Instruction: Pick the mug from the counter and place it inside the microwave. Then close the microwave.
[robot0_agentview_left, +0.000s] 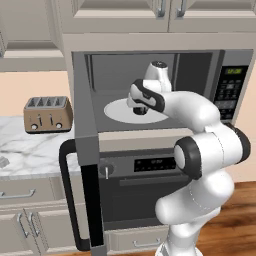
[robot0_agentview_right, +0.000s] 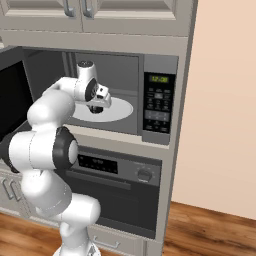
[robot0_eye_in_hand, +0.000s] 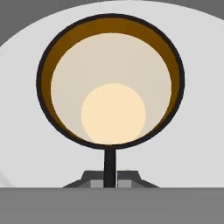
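The microwave (robot0_agentview_left: 230, 90) stands open, its dark door (robot0_agentview_left: 87, 165) swung out to the left. My gripper (robot0_agentview_left: 140, 104) reaches inside it over the round white turntable (robot0_agentview_left: 117, 111). It is shut on the handle of the black mug (robot0_agentview_left: 141, 111), which stays upright. In the hand view I look straight down into the mug (robot0_eye_in_hand: 111, 83), tan inside, with the gripper (robot0_eye_in_hand: 109, 175) pinching its near handle above the turntable (robot0_eye_in_hand: 197, 65). From the right, the gripper (robot0_agentview_right: 98, 104) and mug (robot0_agentview_right: 96, 110) sit left of the button panel (robot0_agentview_right: 159, 100). Whether the mug rests on the turntable I cannot tell.
A toaster (robot0_agentview_left: 47, 114) and a small grey cube (robot0_agentview_left: 4, 161) sit on the marble counter (robot0_agentview_left: 30, 150) to the left. The oven (robot0_agentview_left: 145, 185) lies under the microwave. The open door with its black handle (robot0_agentview_left: 67, 200) juts toward me beside the arm.
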